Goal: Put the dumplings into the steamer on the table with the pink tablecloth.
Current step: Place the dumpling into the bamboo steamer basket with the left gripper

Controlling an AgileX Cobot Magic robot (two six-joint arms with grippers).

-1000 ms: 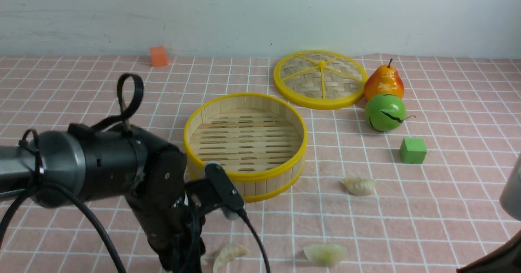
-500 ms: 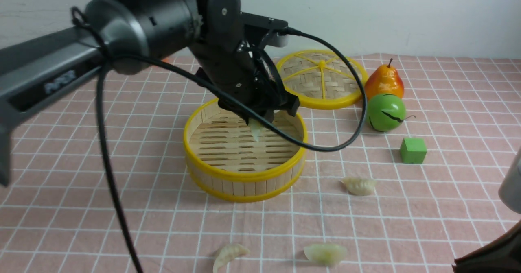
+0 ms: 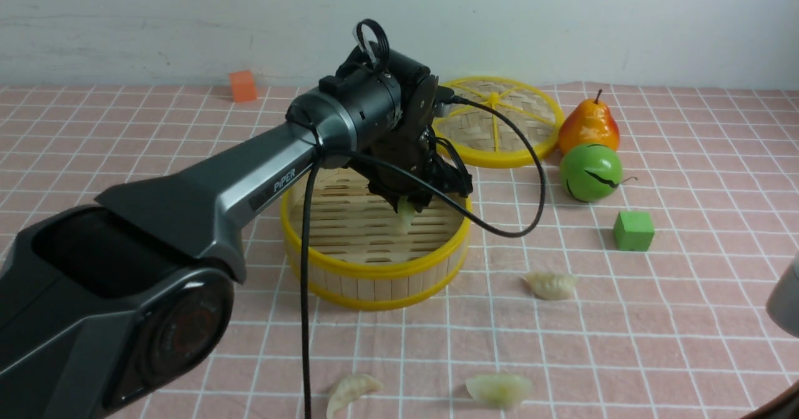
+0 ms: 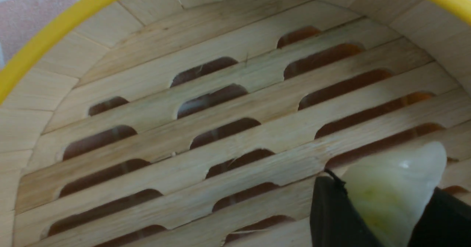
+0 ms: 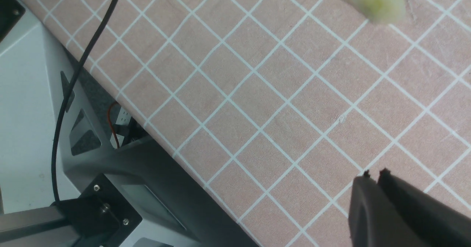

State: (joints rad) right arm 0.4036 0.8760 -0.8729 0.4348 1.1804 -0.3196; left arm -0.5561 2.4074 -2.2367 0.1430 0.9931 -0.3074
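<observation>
front sees steamer (image 3: 374, 272) wide, left wrist close

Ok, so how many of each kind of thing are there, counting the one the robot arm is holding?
Dumplings: 4, with one dumpling in the left gripper
Steamer: 1
Steamer lid: 1
Pear: 1
Green round fruit: 1
Cubes: 2, orange and green
Total: 10
</observation>
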